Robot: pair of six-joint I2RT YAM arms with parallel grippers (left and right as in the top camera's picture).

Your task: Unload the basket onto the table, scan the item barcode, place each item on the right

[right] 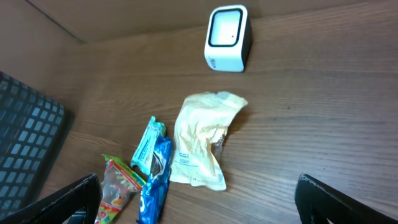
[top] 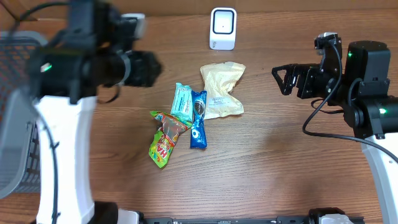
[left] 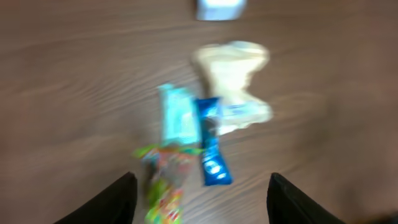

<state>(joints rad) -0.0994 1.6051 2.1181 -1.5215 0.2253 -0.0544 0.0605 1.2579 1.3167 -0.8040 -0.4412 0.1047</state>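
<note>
Several snack packets lie bunched mid-table: a cream packet [top: 222,89] [right: 202,137], a teal one [top: 183,101], a blue cookie packet [top: 198,119] [left: 212,152] and a green-and-red candy packet [top: 165,137]. The white scanner [top: 222,28] [right: 227,38] stands at the far edge behind them. My left gripper [top: 146,68] [left: 202,202] hovers left of the pile, blurred, jaws apart and empty. Over at the right, well away from the packets, my right gripper [top: 283,79] [right: 199,205] is wide open and holds nothing.
A dark mesh basket [top: 15,112] [right: 25,143] stands at the left edge of the table. Bare wood lies between the packets and the right arm.
</note>
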